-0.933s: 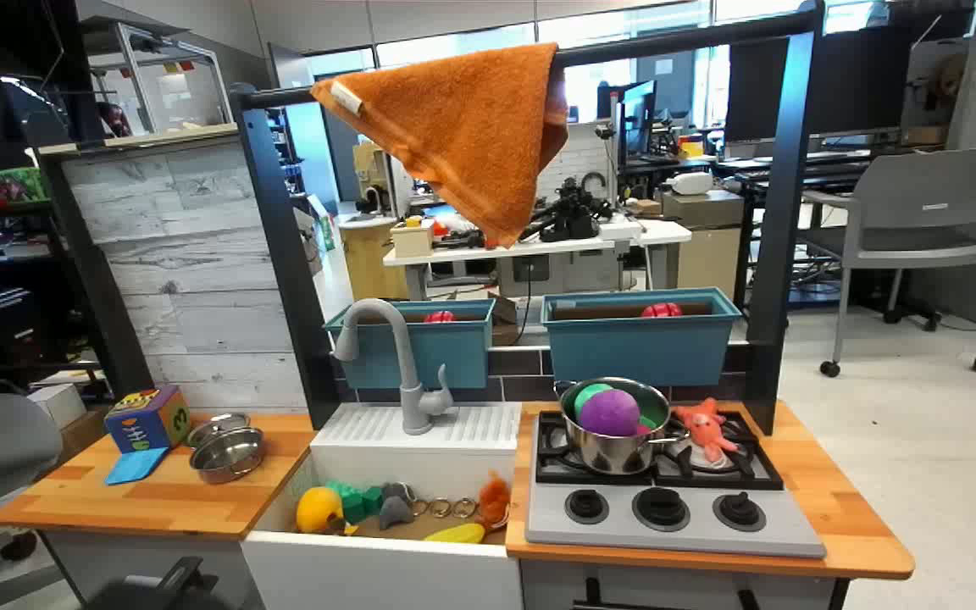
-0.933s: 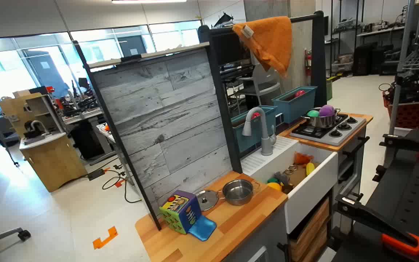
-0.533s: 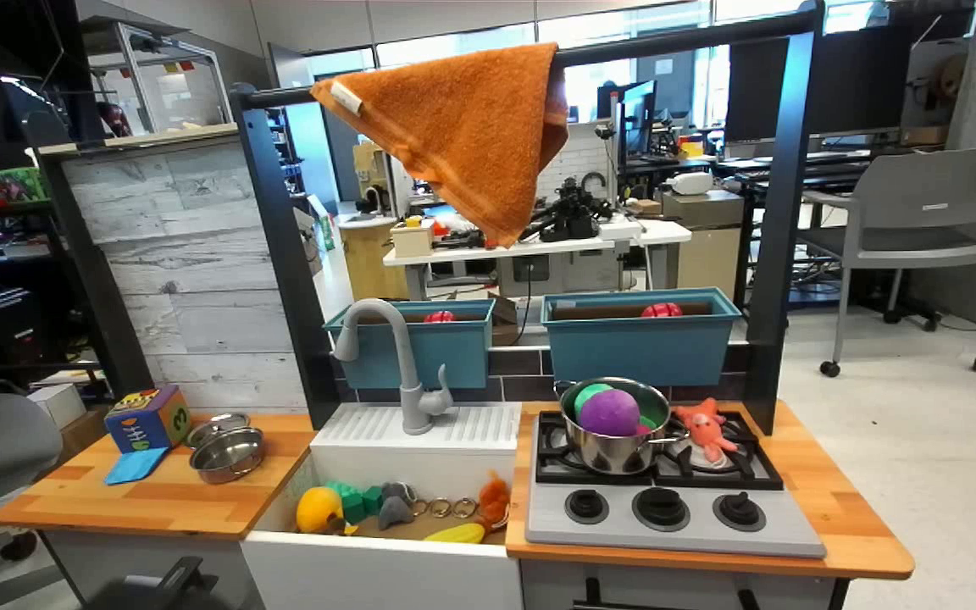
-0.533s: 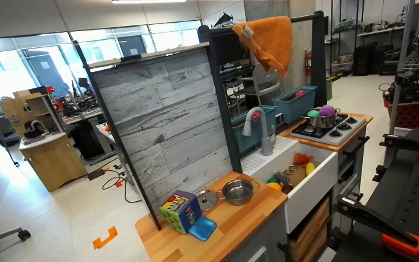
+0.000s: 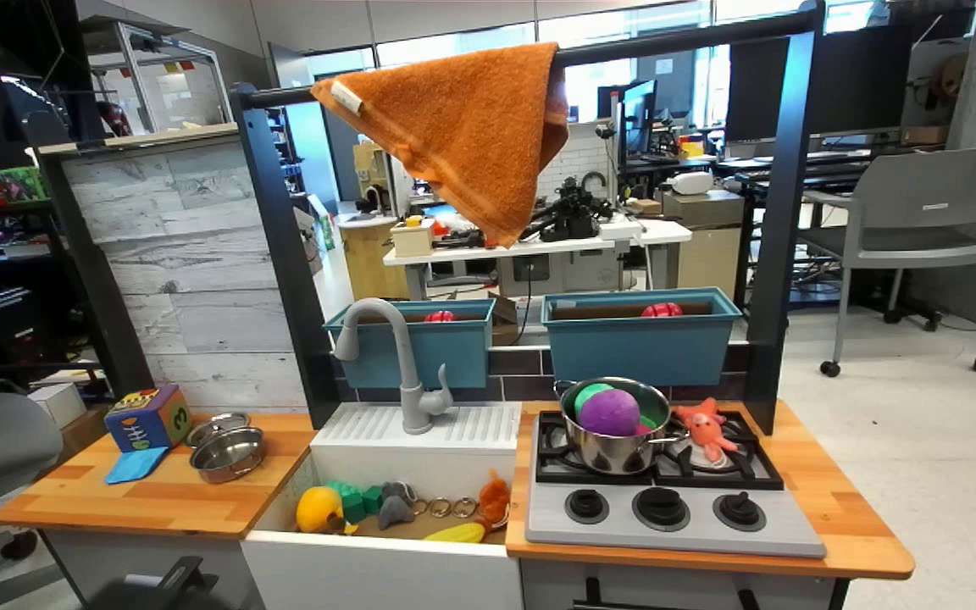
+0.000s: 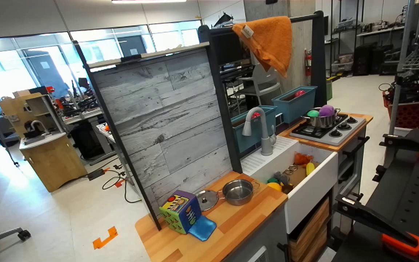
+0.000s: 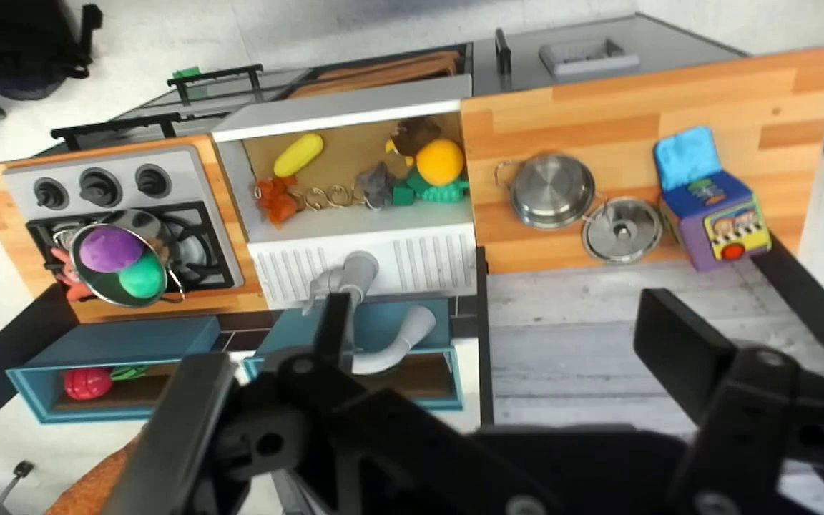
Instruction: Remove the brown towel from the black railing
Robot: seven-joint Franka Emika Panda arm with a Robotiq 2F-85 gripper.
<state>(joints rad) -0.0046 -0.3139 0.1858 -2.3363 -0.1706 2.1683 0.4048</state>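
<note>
The brown towel (image 5: 463,127) is orange-brown and hangs over the black railing (image 5: 683,41), its lower corner pointing down. Towel (image 6: 267,40) and railing (image 6: 302,18) also show in an exterior view. In the wrist view a piece of the towel (image 7: 94,483) shows at the lower left, partly behind the gripper; I cannot make out the railing there. My gripper (image 7: 496,311) is open, with nothing between its fingers, high above the toy kitchen and to one side of the towel. A small dark tip shows at the top edge of an exterior view; I cannot tell which part it is.
Black posts (image 5: 289,271) hold the railing. Below are a grey faucet (image 5: 407,364), blue planters (image 5: 636,347), a stove with a pot (image 5: 615,453), and a sink (image 5: 378,563) with toys. A pan (image 5: 228,457) and toy cube (image 5: 147,418) stand beside the grey panel (image 5: 200,254).
A small dark tip has come in at the top edge of an exterior view, and a grey shape at an upper-left corner. The towel has not moved.
</note>
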